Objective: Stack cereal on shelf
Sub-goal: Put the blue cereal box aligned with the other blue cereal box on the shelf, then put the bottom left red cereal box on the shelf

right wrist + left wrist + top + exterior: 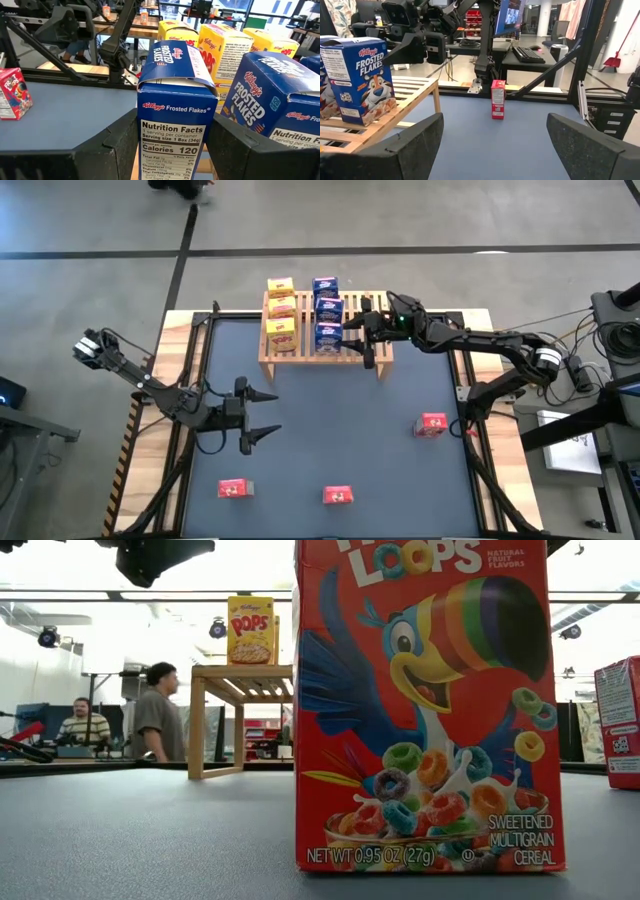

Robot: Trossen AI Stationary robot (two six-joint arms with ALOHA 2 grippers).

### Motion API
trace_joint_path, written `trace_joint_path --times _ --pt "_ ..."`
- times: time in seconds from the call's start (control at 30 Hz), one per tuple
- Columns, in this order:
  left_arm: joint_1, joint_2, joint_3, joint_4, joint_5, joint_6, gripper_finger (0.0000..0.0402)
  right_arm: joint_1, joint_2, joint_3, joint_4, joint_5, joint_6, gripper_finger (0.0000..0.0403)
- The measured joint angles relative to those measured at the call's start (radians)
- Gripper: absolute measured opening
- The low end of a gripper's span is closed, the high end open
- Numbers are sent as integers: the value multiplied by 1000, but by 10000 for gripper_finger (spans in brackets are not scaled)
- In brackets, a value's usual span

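1. High view: the wooden shelf [325, 352] stands at the table's far edge. It carries three yellow boxes [281, 311] in one row and three blue boxes [327, 310] in a row just beside them. The right gripper [351, 327] sits at the blue row, its fingers closed on the nearest blue box. Three red boxes [433, 425] are not yet shelved and lie well apart on the tabletop. The left gripper [263, 415] hovers over the table's left middle, fingers spread wide and empty.

2. Low view: a red box [428, 705] stands upright, filling the foreground. A yellow box [251, 630] tops the shelf behind it. A person [157, 712] stands in the room beyond.

3. Left wrist view: both fingers [415, 140] stand wide apart. One red box [498, 99] stands upright ahead of them.

4. Right wrist view: the blue box [173, 125] is gripped between the two fingers [107, 145], by its broad faces.

5. Handling, as a judgement: these small cartons look light and thin-walled, so they would dent if squeezed hard. A grip across the flat faces, low enough not to tip them, seems safest.
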State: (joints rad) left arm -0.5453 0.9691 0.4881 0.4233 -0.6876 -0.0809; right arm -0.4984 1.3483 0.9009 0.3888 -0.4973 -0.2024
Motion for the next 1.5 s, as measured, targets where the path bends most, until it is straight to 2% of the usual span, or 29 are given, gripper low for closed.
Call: trace_joint_path --times 0.4,0.8,1.07,1.37,1.5 --pt "0 0 -1 -7 0 -7 338 0 -2 0 -16 4 -2 197" --pt "0 0 -1 -8 0 -7 338 0 -1 -3 -31 12 19 273" --pt "0 0 -1 -22 0 -7 338 0 -91 -2 -236 80 -32 290" --pt "0 0 -1 -30 -1 -14 338 29 -228 -6 -474 82 -2 281" --pt "0 0 -1 -30 -1 -15 338 70 -277 -34 -516 83 24 277"
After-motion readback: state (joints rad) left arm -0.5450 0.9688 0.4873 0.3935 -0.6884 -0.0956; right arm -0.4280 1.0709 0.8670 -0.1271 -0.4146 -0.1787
